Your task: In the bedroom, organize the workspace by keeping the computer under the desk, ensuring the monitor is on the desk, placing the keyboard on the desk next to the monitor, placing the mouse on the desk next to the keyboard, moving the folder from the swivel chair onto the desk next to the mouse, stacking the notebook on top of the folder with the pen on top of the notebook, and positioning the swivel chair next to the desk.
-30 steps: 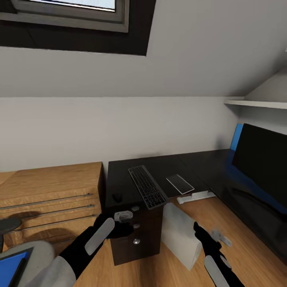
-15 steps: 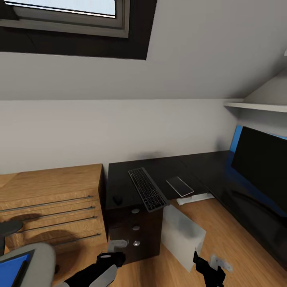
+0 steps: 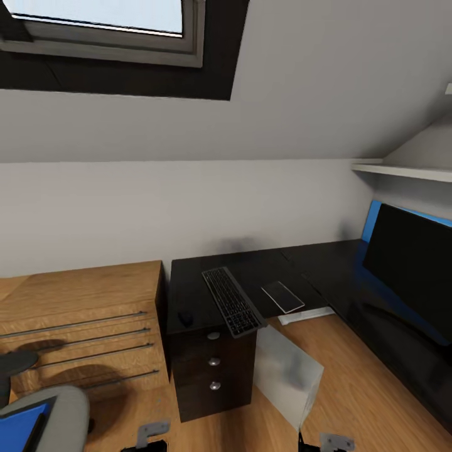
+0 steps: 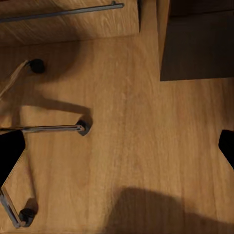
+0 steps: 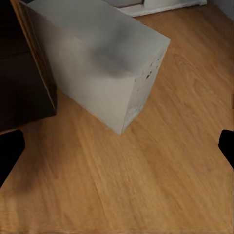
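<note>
Both arms have dropped to the bottom edge of the head view, and the camera has tilted up. Ahead of the end effectors stands the long black L-shaped bench. The light-grey tower computer sits just before the right end effector, whose jaws are spread and empty. The left end effector, equally spread, hangs over floor near the grey swivel chair holding the bright blue folder. The flat black keyboard overhangs the bench; a careless bump may knock it off.

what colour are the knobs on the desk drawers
Silver, round, on black drawer fronts; the knobs show best in the head view.
</note>
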